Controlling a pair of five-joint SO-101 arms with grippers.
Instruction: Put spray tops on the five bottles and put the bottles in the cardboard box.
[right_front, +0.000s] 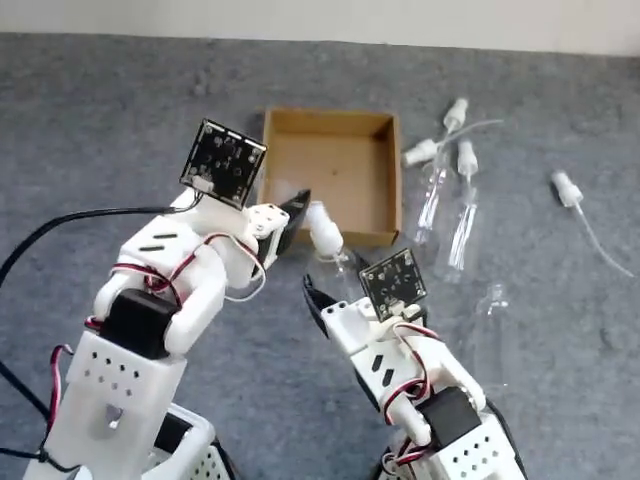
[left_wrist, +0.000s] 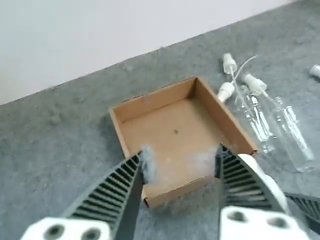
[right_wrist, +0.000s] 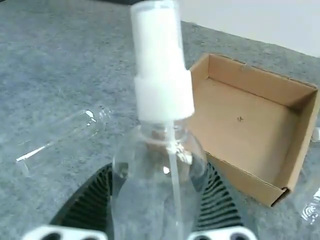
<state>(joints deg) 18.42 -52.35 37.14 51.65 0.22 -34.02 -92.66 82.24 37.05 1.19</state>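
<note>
Soft, even light; faint shadows.

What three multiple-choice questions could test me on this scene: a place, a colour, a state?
1. Where do the two capped bottles lie, relative to the cardboard box? A inside it; B beside it on the table; C under it.
2. What colour are the spray tops? A blue; B black; C white.
3. The right claw is: A shut on a bottle; B open, empty; C holding a loose tube.
Key: 1 B, they lie beside the box. 2 C, all white. 3 A, it clasps the bottle.
</note>
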